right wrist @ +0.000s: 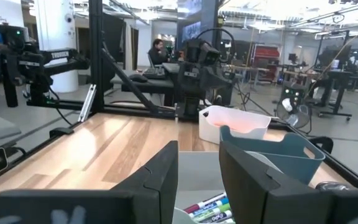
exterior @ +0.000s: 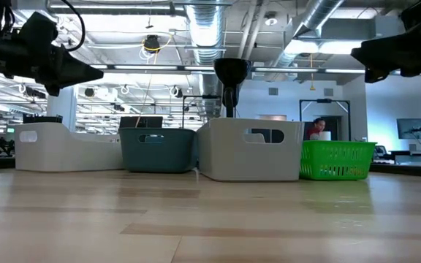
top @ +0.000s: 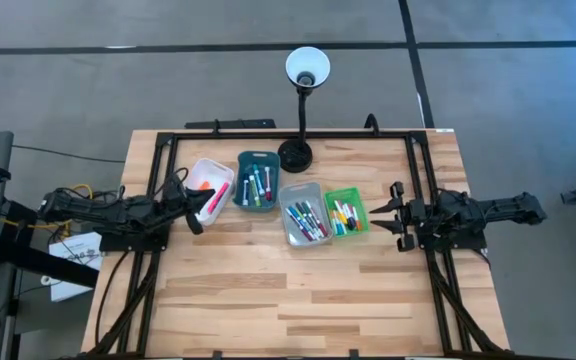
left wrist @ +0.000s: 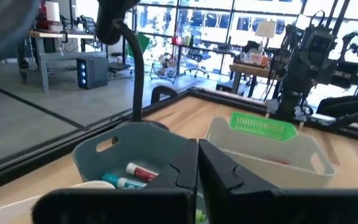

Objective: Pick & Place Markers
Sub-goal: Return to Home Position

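The short marker pens with white barrels and coloured caps [top: 305,220] all lie sorted inside four small containers that stand in a row across the middle of the pale wooden worktop [top: 298,300]. None of them lies loose on the wood.

- A white plastic bin [top: 196,172] at the left end of the row holds a pink and an orange pen.
- A teal plastic bin [top: 258,156] just beside it holds several pens with green, blue and red caps.
- A grey plastic bin [top: 287,191], the next along, holds a dense bundle of mixed colours.
- A green slotted basket [top: 344,193], touching the grey bin at the right end of the row, holds a few more.

The left gripper [left wrist: 197,152] hangs above the white bin's near edge, facing the teal bin. Its jaws are pressed together with nothing between them.

The right gripper [top: 376,216] hovers just beside the green basket, clear of it. Its jaws stand a little apart and are empty.

Behind the row stands a black gooseneck desk lamp with a white shade [top: 306,68], its round base close to the teal bin.
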Motion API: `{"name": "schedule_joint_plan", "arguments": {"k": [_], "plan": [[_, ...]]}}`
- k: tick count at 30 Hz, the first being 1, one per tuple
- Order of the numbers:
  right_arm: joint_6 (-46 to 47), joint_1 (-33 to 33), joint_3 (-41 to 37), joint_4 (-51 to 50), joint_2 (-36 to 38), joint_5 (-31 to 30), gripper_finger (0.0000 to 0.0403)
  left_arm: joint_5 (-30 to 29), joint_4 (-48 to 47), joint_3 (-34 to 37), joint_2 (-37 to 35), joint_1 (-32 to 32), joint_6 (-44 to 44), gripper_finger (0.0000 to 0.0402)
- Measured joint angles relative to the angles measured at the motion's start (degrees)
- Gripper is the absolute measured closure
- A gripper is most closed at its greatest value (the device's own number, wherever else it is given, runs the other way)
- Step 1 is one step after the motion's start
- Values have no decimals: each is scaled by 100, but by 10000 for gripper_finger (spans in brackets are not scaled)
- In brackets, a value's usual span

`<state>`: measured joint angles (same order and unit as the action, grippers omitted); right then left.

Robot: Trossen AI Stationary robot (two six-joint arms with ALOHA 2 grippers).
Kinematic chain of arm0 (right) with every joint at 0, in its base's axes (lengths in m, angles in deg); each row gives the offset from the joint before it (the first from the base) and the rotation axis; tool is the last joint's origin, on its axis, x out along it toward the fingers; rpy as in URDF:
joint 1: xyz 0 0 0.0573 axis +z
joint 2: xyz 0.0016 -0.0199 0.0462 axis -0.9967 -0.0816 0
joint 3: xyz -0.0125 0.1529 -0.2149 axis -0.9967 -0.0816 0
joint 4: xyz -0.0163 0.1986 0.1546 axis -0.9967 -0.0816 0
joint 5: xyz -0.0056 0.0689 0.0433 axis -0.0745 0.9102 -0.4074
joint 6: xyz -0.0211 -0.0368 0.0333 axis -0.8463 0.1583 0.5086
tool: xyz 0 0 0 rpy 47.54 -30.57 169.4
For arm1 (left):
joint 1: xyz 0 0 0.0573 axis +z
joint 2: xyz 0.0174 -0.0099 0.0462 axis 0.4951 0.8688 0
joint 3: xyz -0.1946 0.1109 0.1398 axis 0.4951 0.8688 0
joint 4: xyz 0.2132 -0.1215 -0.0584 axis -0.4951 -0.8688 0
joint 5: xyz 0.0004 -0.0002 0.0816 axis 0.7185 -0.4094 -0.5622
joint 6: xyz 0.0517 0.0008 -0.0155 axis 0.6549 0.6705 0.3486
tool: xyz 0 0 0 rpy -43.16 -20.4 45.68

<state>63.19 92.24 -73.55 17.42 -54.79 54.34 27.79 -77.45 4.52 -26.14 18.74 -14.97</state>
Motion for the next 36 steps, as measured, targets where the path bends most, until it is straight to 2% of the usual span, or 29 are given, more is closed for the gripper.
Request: {"name": "schedule_joint_plan", "arguments": {"k": [22, 27, 36], "plan": [[0, 0, -4, -1, -2, 7, 296, 2, 17, -2, 667, 0, 2, 390], [0, 0, -7, -2, -2, 7, 296, 2, 16, -2, 470, 9, 2, 390], [0, 0, -9, -2, -2, 7, 296, 2, 18, -2, -430, 11, 2, 390]]}}
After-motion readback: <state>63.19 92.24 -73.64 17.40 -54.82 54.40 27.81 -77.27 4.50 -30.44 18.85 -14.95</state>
